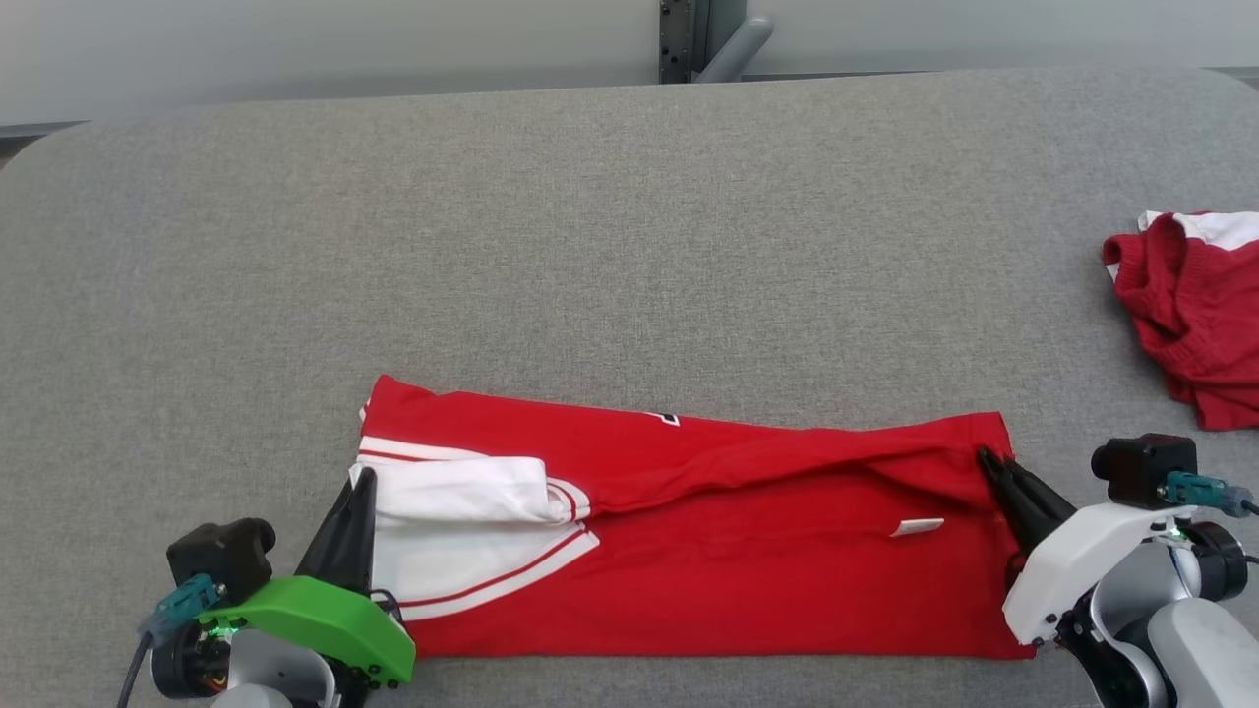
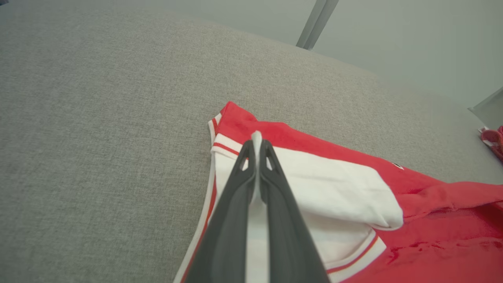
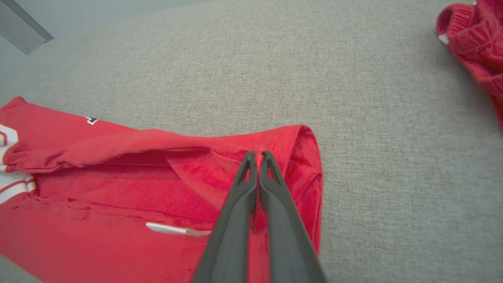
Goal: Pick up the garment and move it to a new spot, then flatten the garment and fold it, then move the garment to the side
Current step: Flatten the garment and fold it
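Note:
The garment [image 1: 708, 551] is a red top with white, red-striped sleeves, lying folded in a long band near the table's front edge. My left gripper [image 1: 362, 482] is shut on the white sleeve cloth at the garment's left end; white fabric [image 2: 256, 138] pokes out between the closed fingertips. My right gripper [image 1: 987, 460] is shut on the red cloth at the garment's upper right corner, where the pinched fold [image 3: 257, 155] sits between the fingers. A small white label [image 1: 917, 528] lies on the red cloth beside the right gripper.
A second red and white garment [image 1: 1190, 315] lies crumpled at the table's right edge. The grey fabric table [image 1: 629, 246] stretches wide and bare behind the folded top. A grey post [image 1: 733, 44] stands beyond the far edge.

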